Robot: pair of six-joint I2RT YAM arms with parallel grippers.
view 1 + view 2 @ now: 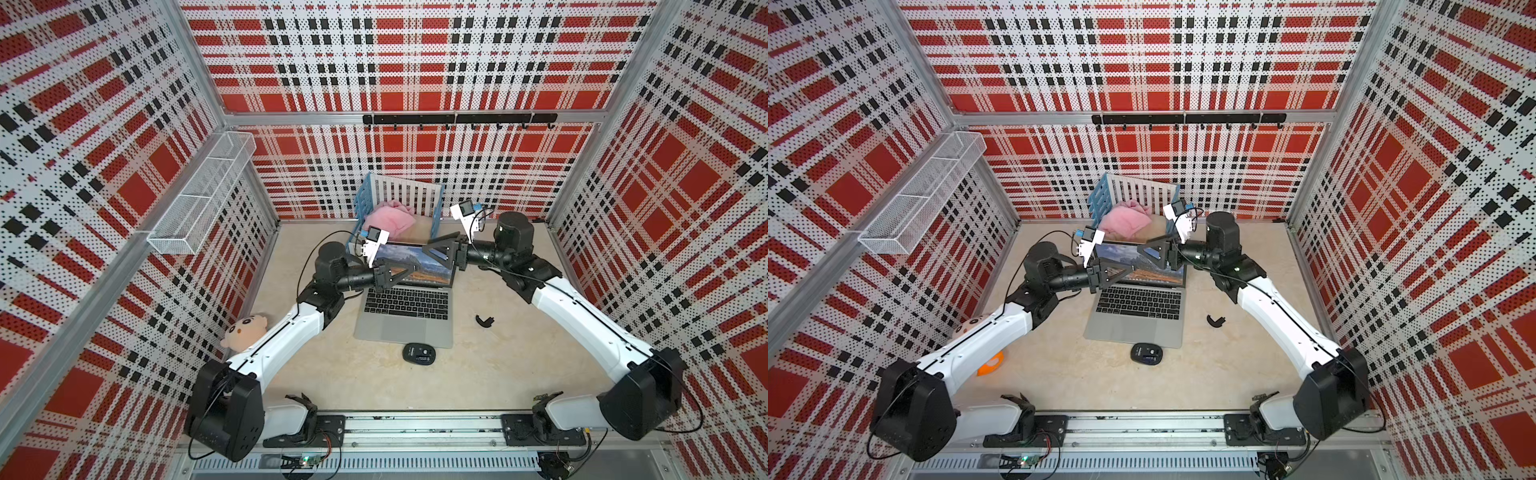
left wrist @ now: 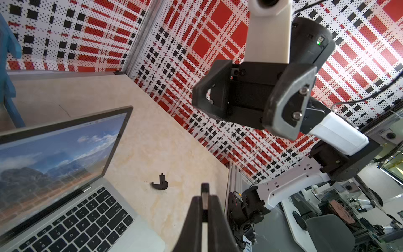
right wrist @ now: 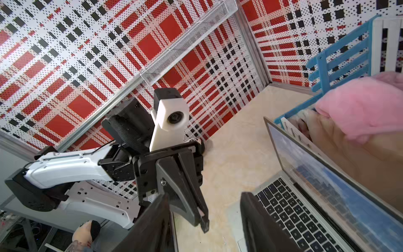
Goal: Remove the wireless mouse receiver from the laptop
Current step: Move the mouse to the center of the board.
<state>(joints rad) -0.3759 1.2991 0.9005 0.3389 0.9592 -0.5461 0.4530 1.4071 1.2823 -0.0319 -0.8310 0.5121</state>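
The laptop (image 1: 403, 326) (image 1: 1133, 330) lies open mid-table, a mountain picture on its screen (image 2: 54, 157) (image 3: 327, 185). My left gripper (image 2: 205, 204) (image 1: 413, 268) hovers over the laptop's screen, shut on the wireless mouse receiver (image 2: 205, 190) (image 3: 205, 225), a tiny black stub with a silver plug, clear of the laptop. My right gripper (image 3: 205, 196) (image 2: 244, 102) (image 1: 426, 249) faces it tip to tip, open. In the right wrist view the left gripper's tip (image 3: 202, 220) sits between the right fingers (image 3: 255, 218) without touching them.
A black oval mouse (image 1: 419, 354) lies just in front of the laptop. A small black L-shaped piece (image 1: 484, 321) (image 2: 161, 184) lies to its right. A blue-and-white crate (image 1: 405, 193) with pink cloth (image 1: 392, 218) stands behind. A plush doll (image 1: 245, 330) sits near the left arm.
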